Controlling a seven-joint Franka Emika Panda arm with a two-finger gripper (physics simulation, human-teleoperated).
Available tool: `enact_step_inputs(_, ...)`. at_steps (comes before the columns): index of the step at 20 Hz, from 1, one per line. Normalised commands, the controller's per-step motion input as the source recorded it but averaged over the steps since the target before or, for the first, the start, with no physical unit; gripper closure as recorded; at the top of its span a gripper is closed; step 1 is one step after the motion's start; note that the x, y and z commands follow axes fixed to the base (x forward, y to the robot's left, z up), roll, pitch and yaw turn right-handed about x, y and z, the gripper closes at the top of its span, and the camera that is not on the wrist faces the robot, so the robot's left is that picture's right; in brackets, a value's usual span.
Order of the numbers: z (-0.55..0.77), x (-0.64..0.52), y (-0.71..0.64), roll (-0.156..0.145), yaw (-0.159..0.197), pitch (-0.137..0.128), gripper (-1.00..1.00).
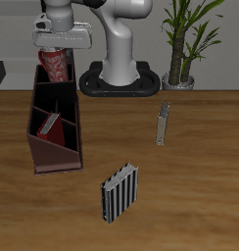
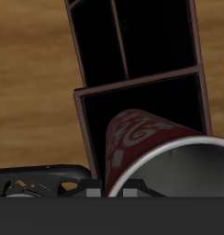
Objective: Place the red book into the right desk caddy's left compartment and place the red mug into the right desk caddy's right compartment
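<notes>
The red mug (image 1: pixel 57 65) is held at the pincer (image 1: pixel 61 46), which is closed on it at the rim end, over the far end of the right desk caddy (image 1: pixel 53 127). In the wrist view the mug (image 2: pixel 141 138) is seen tilted, its base directed down toward the dark squarish right compartment (image 2: pixel 141 101) just beneath it; the pincer's fingertips themselves are seen at the bottom of the view, pinching the mug's wall at the rim. Whether the mug's base is already inside the tall walls or just above them cannot be told.

The red book (image 1: pixel 50 125) is seen leaning inside the left compartment (image 1: pixel 55 116), the wider low-walled section nearer the counter's (image 1: pixel 190 196) front edge, so that half of the task is judged done.

The mug is held high and over the tall-walled section presumably so that the walls are cleared on the way down. A straight descent is judged to be called for next; the snug fit means the handle or base could catch on a wall.

A striped book (image 1: pixel 120 191) stands well apart, near the front edge, and a thin grey object (image 1: pixel 163 124) farther back.
</notes>
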Motion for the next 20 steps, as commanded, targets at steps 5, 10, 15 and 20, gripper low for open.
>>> enact_step_inputs(5,0.04,0.06,-0.02,0.004,-0.004,-0.023,1.0)
enact_step_inputs(10,0.05,0.04,-0.07,-0.029,0.011,-0.032,1.0)
enact_step_inputs(15,-0.08,0.06,-0.01,-0.002,-0.021,0.007,1.0)
enact_step_inputs(20,-0.2,0.09,-0.02,0.014,-0.026,0.028,1.0)
